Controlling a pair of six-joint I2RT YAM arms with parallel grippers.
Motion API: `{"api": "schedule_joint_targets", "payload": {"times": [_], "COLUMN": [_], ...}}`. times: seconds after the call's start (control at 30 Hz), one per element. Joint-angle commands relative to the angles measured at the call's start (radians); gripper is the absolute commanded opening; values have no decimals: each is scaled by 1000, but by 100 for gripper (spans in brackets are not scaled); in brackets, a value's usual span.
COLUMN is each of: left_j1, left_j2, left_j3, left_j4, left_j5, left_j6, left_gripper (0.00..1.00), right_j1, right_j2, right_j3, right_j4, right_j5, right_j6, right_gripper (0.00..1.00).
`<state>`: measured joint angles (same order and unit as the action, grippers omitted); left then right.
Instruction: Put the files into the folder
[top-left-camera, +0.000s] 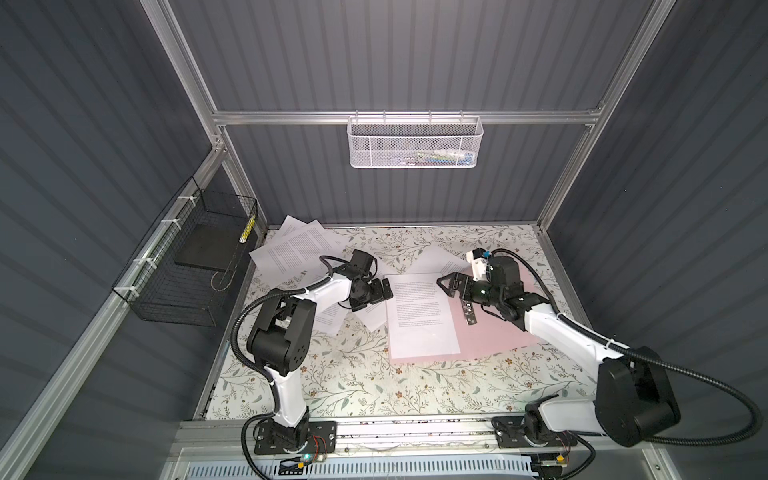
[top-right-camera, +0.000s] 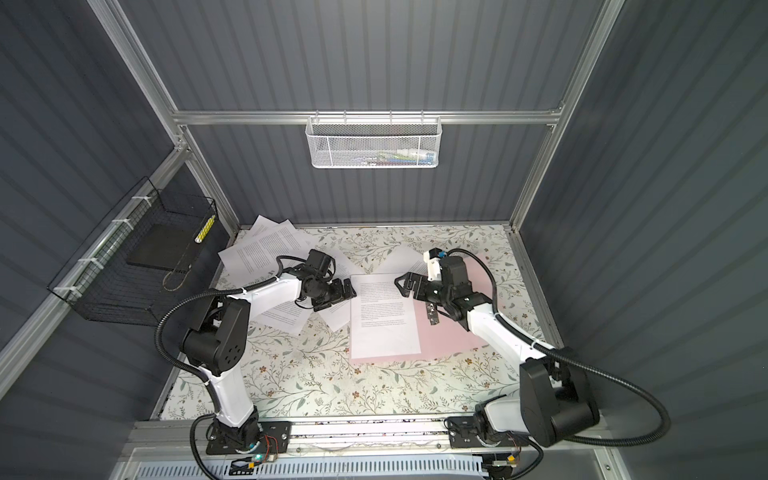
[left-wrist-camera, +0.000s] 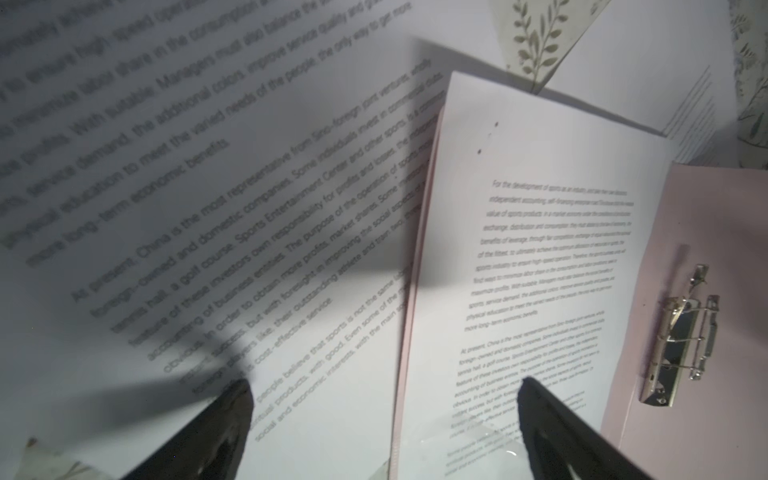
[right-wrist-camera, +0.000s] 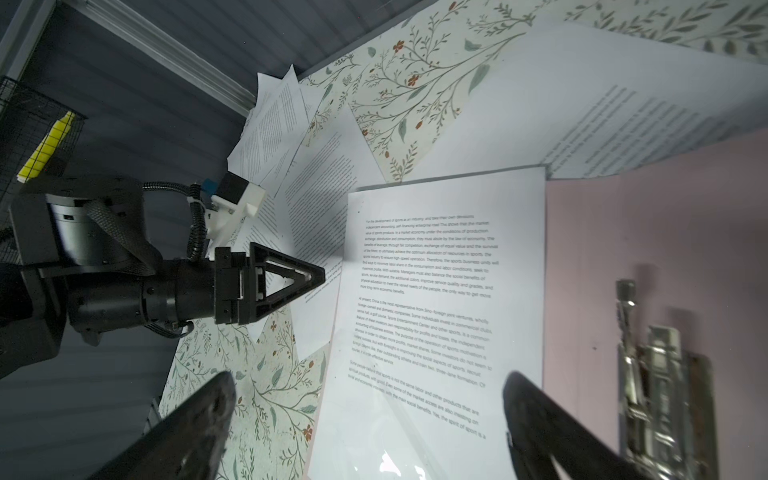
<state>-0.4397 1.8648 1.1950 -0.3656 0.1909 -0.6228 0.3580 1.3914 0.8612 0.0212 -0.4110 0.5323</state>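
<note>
Your floral table (top-left-camera: 374, 386) is the largest thing here. Its bare stretch runs along the front, between the folder and the two arm bases. Two baskets hang on the walls: one black wire basket (top-left-camera: 183, 270) on the left and one white mesh basket (top-left-camera: 413, 143) on the back rail. Only the top views show the white one.

The folder (top-left-camera: 498, 328) lies open and flat, right of centre, with its right half partly under your right arm. One printed sheet (top-left-camera: 419, 320) lies on its left half, and a pink strip shows along the sheet's front edge. The left wrist view shows layered edges under that sheet's side that the top views cannot resolve, so I cannot count what lies beneath.

The loose files (top-left-camera: 291, 249) number at least five. They are fanned at the back left corner, spread under your left arm, and one lies behind the folder.

Your left gripper (top-left-camera: 384, 291) is spread wide and empty, over loose sheets just beside the folder's left edge. Your right gripper (top-left-camera: 446, 284) is equally wide and empty, above the back of the printed sheet.

One metal clip (left-wrist-camera: 681, 345) sits on the pink right half, near the sheet's right edge. Its wire shows only in the wrist views.
</note>
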Motion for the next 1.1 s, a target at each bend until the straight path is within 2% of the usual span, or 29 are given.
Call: {"api": "schedule_joint_targets", "payload": {"times": [0.0,0.23,0.37,0.5,0.57,0.67,0.77,0.9,1.07], "left_j1": [1,91,213,357,391,370,274,188,142], "left_j2": [-51,-223,-384,-496,-534,-574,-557,-497,-450], "left_j3": [-85,-310,-437,-476,-442,-396,-393,-440,-474], "left_j4": [-20,-24,-49,-104,-144,-146,-78,107,258], "left_j5": [-39,-27,14,92,99,155,164,173,147], "left_j6": [-9,-9,-3,25,49,27,-55,-202,-282], "left_gripper": [100,100,100,100,100,100,100,100,100], "right_j1": [49,137,179,220,241,265,268,268,271], "right_j2": [56,193,255,308,334,380,441,512,611], "right_j3": [94,223,277,328,362,419,496,589,728], "right_j4": [-66,-106,-124,-130,-145,-162,-198,-218,-248], "right_j5": [10,-12,-15,-16,-9,-3,-4,-12,-34], "right_j6": [-44,-57,-65,-64,-69,-77,-78,-79,-83], "right_gripper": [99,99,99,99,99,99,99,99,99]}}
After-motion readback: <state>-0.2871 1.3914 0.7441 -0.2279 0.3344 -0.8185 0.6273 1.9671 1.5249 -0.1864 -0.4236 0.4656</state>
